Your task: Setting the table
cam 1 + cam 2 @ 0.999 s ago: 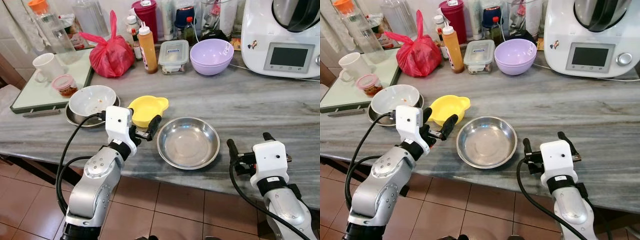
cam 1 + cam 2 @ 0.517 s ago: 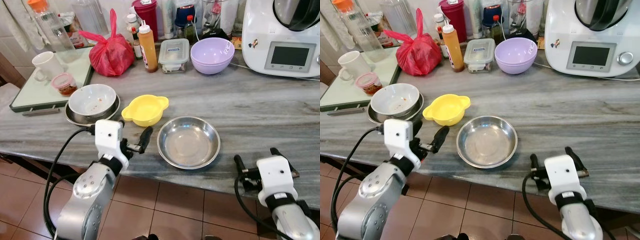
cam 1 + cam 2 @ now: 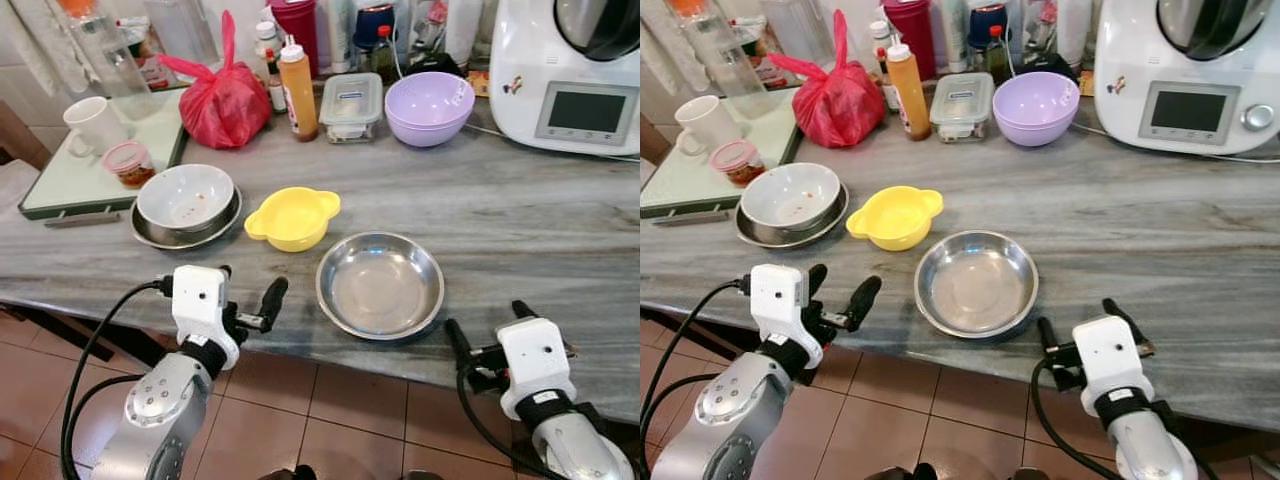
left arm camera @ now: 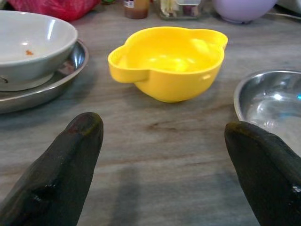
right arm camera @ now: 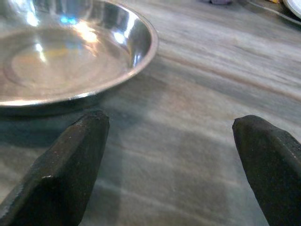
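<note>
On the grey marble counter [image 3: 520, 215] the yellow bowl [image 3: 293, 216] sits at about eleven o'clock from the steel plate [image 3: 381, 284], while the left gripper [image 3: 246, 297] and right gripper [image 3: 488, 336] hover at the near edge, both spread wide and empty.

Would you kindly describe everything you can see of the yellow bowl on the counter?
The yellow bowl looks like glossy plastic, round, with two small ear-like handles on opposite sides of its rim. It is empty and stands upright on the grey marbled counter, between the white bowl and the steel dish, touching neither. Nothing holds it.
</note>
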